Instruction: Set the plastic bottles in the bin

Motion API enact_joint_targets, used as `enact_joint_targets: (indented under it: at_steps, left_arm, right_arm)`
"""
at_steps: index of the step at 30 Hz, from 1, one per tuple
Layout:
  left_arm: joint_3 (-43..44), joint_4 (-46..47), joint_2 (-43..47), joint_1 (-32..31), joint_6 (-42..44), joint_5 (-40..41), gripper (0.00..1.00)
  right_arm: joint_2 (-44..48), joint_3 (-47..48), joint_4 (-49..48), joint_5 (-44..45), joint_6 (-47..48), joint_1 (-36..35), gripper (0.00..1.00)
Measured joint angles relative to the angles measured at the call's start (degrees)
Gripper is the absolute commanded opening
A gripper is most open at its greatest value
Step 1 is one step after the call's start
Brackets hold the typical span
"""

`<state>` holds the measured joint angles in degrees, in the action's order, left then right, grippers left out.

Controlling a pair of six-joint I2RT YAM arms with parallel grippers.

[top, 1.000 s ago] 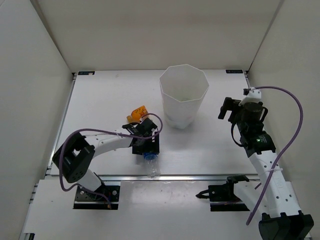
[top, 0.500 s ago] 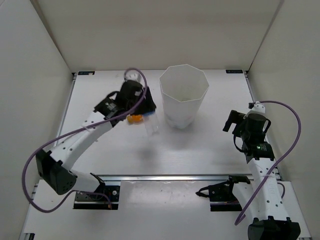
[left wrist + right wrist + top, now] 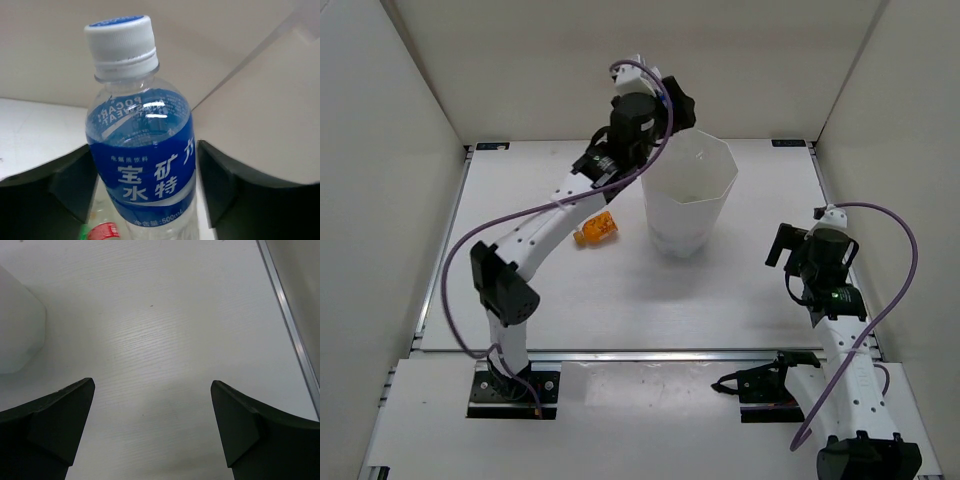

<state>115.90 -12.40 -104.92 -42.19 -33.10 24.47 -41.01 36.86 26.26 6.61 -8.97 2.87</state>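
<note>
There is one tall white translucent plastic bin [image 3: 682, 225]. Two bottles can be counted for certain: one orange plastic bottle [image 3: 595, 229] at the bin's nine o'clock, and one clear blue-labelled bottle with a white cap [image 3: 142, 155]. A red-labelled scrap [image 3: 104, 233] beneath it is too cropped to count.

White table [image 3: 740, 300] enclosed on three sides by plain off-white walls: far wall [image 3: 640, 60], left wall [image 3: 380, 200], right wall [image 3: 910, 150]. Aluminium rails border the table at its near edge [image 3: 670, 352] and along its right side [image 3: 290, 330]. Small black brackets [image 3: 492, 147] mark the far corners. Lighting is even and diffuse, with soft shadows only.
</note>
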Motion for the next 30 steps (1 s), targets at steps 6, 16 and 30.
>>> enact_joint_targets:
  at_steps: [6, 16, 30]
  left_arm:
    - [1.64, -5.01, -8.74, -0.35, 2.82, -3.32, 0.99]
    - [-8.0, -11.67, 12.81, 12.74, 12.48, -24.11, 0.98]
    - [-36.39, -13.22, 7.15, 32.65, 30.21, -49.05, 0.99]
  right_arm:
    - [0.61, 0.46, 1.14, 0.44, 1.81, 0.98, 0.99]
    - [-0.63, 2.45, 1.2, -1.9, 4.72, 0.5, 0.99]
    - [-6.16, 2.45, 1.84, -6.71, -0.96, 1.75, 0.99]
